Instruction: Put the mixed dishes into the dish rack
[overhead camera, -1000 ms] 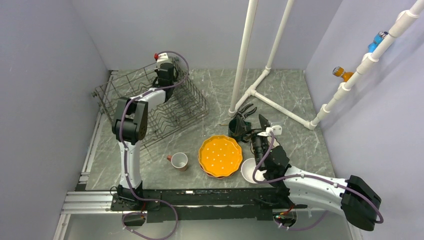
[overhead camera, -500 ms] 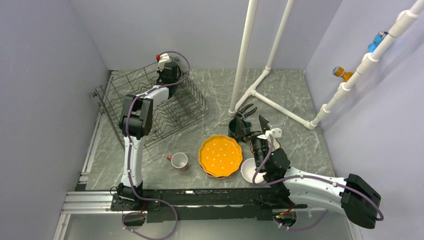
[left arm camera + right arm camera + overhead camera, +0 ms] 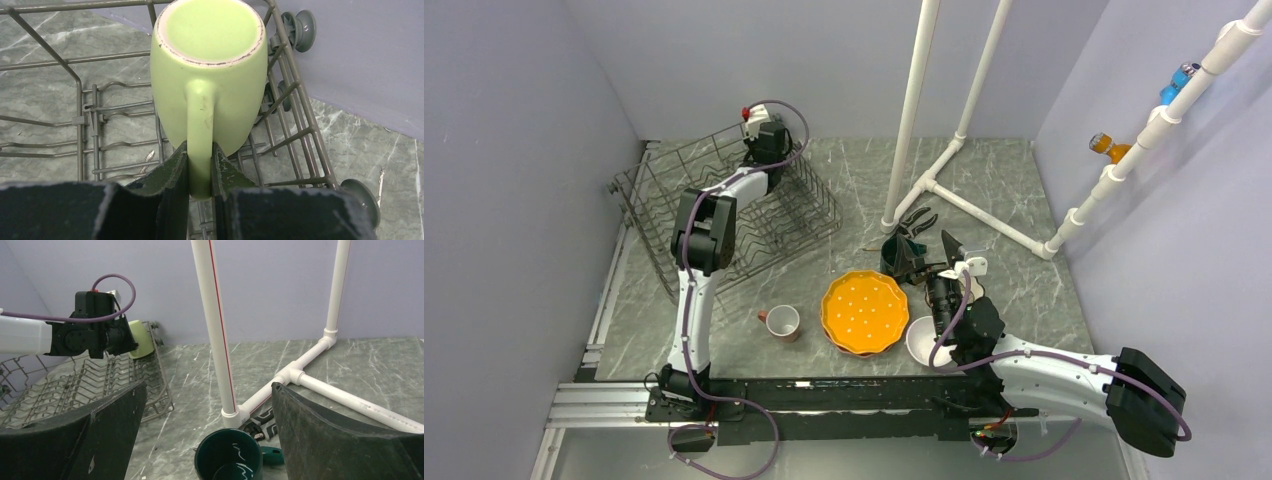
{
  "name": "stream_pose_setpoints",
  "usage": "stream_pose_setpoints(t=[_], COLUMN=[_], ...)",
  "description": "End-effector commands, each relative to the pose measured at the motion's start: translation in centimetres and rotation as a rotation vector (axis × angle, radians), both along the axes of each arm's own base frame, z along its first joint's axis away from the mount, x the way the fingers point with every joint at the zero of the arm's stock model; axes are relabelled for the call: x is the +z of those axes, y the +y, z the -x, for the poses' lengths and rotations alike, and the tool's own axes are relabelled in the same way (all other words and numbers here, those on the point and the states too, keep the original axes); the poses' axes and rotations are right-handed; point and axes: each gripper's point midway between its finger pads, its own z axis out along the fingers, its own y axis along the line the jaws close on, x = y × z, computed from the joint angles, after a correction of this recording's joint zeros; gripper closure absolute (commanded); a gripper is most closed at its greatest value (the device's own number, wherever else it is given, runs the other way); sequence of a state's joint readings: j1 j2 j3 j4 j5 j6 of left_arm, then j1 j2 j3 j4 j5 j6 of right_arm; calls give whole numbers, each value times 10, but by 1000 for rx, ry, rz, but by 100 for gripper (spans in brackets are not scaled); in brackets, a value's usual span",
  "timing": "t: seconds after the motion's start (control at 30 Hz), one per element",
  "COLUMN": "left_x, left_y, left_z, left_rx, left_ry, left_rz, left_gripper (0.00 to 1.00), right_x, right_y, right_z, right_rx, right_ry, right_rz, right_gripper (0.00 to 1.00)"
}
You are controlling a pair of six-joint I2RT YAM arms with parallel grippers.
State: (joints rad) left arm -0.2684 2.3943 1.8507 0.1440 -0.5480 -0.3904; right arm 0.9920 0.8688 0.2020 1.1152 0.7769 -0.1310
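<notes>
My left gripper (image 3: 200, 150) is shut on the handle of the pale green mug (image 3: 207, 75). It holds the mug upside down, base toward the camera, over the far right corner of the dish rack (image 3: 80, 125). In the top view this gripper (image 3: 764, 140) hangs over the rack's (image 3: 724, 215) back edge. My right gripper (image 3: 208, 385) stands open just above and behind the dark teal mug (image 3: 228, 455), touching nothing. The orange dotted plates (image 3: 864, 311), the small pink mug (image 3: 781, 322) and the white bowl (image 3: 921, 340) sit on the table near the arms' bases.
A white pipe frame (image 3: 911, 110) rises from the table between the rack and the right wall, its foot beside the teal mug (image 3: 902, 254). Black-handled pliers (image 3: 262, 426) lie at that foot. Walls close in on the left, back and right.
The left arm has carried the green mug a little to the right along the rack's far edge, and its elbow has swung right. The right arm has not moved.
</notes>
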Motion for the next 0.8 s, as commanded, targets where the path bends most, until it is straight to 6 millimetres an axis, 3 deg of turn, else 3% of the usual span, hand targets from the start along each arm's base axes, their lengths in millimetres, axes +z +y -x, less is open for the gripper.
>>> stream_pose_setpoints(t=[0.0, 0.1, 0.17, 0.4, 0.6, 0.77], left_x=[54, 51, 53, 60, 67, 65], left_y=[-9, -8, -11, -27, -30, -24], left_z=[-13, -8, -4, 0, 7, 27], left_rx=[39, 54, 38, -18, -41, -23], left_ry=[-135, -118, -125, -121, -115, -60], left_rz=[68, 93, 118, 208, 220, 223], left_gripper=[94, 70, 59, 53, 57, 35], right_x=[12, 11, 12, 12, 12, 11], right_y=[-3, -2, -2, -1, -1, -1], right_z=[3, 3, 3, 2, 2, 0], right_rx=[-1, 2, 2, 5, 9, 7], right_ry=[-30, -31, -31, -25, -21, -14], right_rz=[-43, -43, -45, -41, -45, -41], right_gripper=[5, 5, 5, 5, 5, 5])
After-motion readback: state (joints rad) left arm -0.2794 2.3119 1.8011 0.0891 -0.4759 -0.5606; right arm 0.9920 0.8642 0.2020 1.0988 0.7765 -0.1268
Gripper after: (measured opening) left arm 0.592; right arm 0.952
